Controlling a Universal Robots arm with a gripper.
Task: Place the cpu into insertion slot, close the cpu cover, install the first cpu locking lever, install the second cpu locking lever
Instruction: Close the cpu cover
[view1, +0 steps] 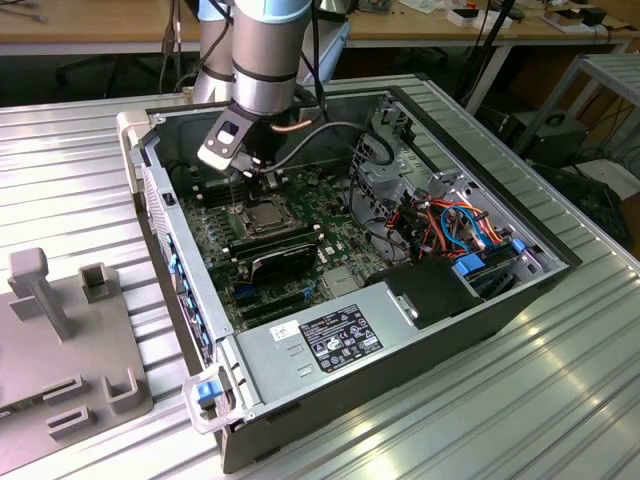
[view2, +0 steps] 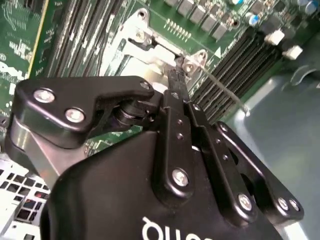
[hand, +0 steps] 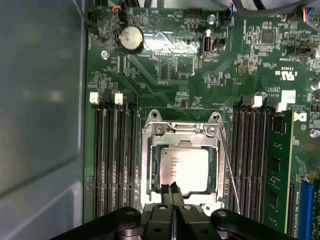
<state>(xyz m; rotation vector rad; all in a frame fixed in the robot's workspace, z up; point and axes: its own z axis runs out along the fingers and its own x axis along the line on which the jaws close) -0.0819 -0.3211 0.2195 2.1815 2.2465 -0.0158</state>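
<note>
In the exterior view, the grey jointed robot arm (view1: 262, 50) reaches down into an open black-and-grey computer case (view1: 200, 300) that lies on a ribbed aluminium table (view1: 560, 400). Its black two-finger gripper (view1: 260, 183) hangs just above the socket on the green motherboard (view1: 215, 245), at the socket's far edge. The small flat square silver-tan cpu (view1: 262, 217) sits in that socket. A grey plastic fixture block (view1: 60, 330) rests on the table at the exterior view's left, well apart from the case.

In the first wrist view, the cpu (hand: 184, 169) lies flat in the slot, and the thin grey metal cpu cover (hand: 148, 165) is folded down around it, its window framing the chip. The gripper (hand: 173, 192) has its jaws clenched together with nothing seen between them, its tips over the cover's edge. A thin silver wire locking lever (hand: 231, 175) runs beside the socket, between it and the black memory slots (hand: 250, 165).

In the second wrist view, the clenched fingertips (view2: 175, 82) sit just beside the lever (view2: 222, 87).
</note>
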